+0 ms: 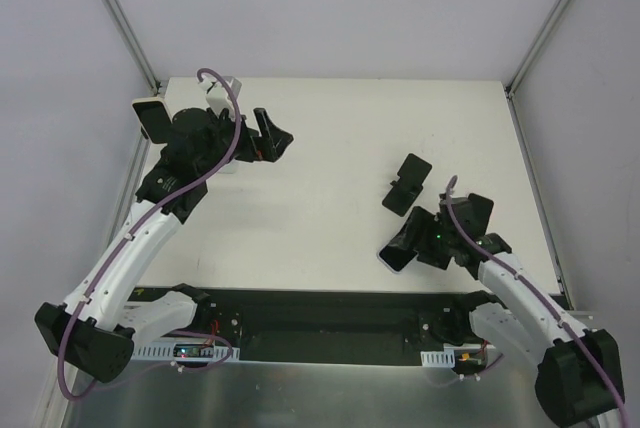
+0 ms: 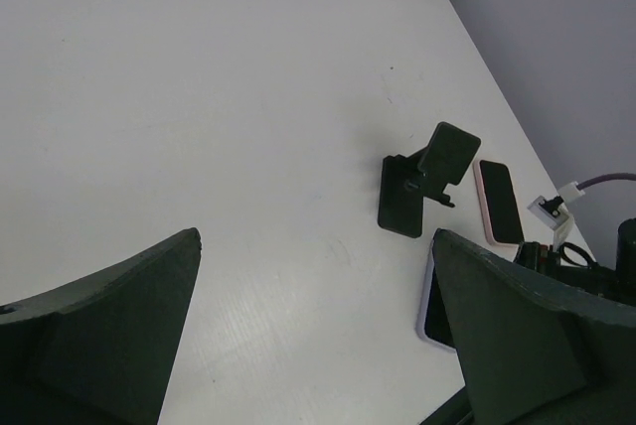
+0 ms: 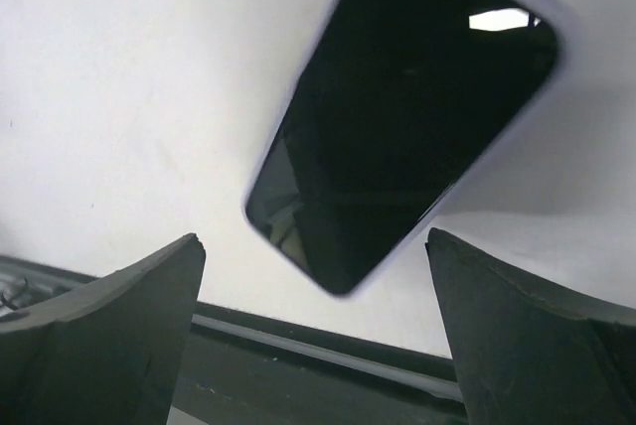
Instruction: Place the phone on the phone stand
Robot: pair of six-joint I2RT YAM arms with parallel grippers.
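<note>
The phone stand [image 1: 407,186] sits on the white counter [image 1: 330,118] with its cradle bare. The phone [image 3: 407,117], dark screen up in a pale lilac case, lies flat on the counter near the stand, on the side toward the arms' bases. The right fingers [image 3: 109,326] are spread wide and hold nothing. The phone's near corner lies in the gap just ahead of their tips, touching neither as far as I can see. The left fingers [image 2: 99,326], also wide and empty, hang well apart at the far left. A pink-cased phone [image 2: 497,202] lies just beside the stand.

the phone [image 3: 397,117] is cropped by the right wrist view's top edge.
</note>
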